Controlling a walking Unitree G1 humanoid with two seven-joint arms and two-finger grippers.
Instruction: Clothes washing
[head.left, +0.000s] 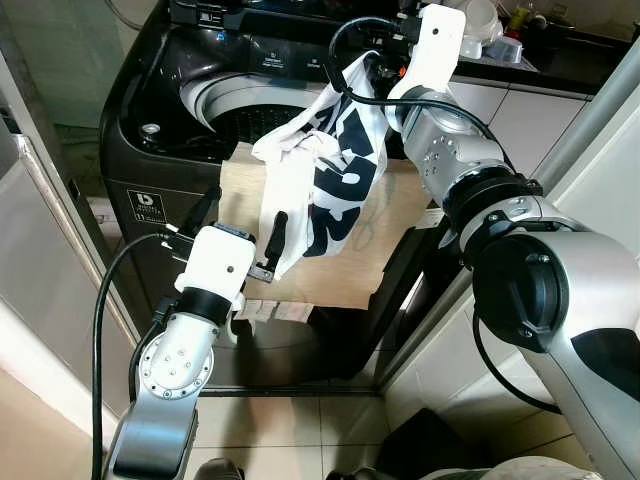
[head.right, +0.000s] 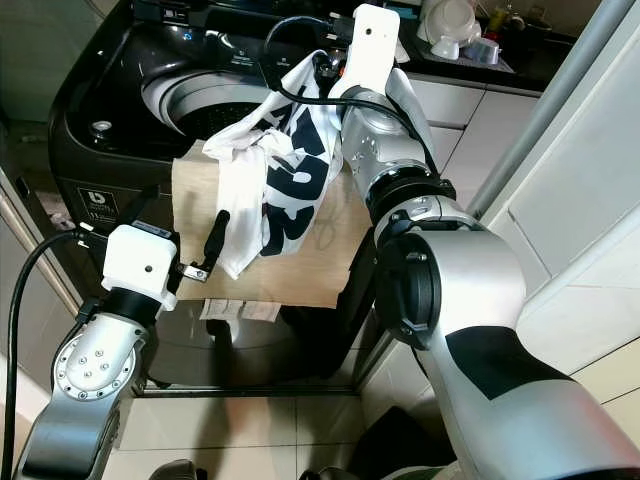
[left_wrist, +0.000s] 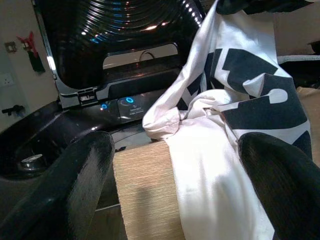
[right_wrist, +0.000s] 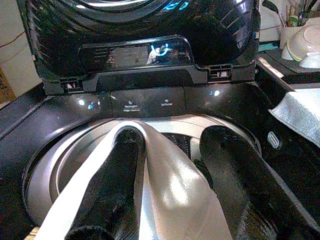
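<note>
A white garment with dark blue print (head.left: 335, 170) hangs over the front rim of a black top-loading washer (head.left: 150, 150), whose lid stands up and whose drum (head.left: 245, 105) is uncovered. My right gripper (head.left: 375, 68) is above the drum's right side, open, with the garment's top draped over its left finger; in the right wrist view white cloth (right_wrist: 165, 185) runs between its fingers (right_wrist: 117, 165). My left gripper (head.left: 240, 218) is open at the washer's front, lower down. The garment's hanging end (left_wrist: 215, 150) lies between its two fingers, closer to the one on the right.
A tan board (head.left: 330, 265) leans across the washer's front under the garment. The control panel (right_wrist: 145, 100) glows at the back. A counter with dishes (head.left: 490, 30) sits behind on the right, white cabinets (head.left: 520, 110) beside it. Tiled floor (head.left: 300, 430) lies below.
</note>
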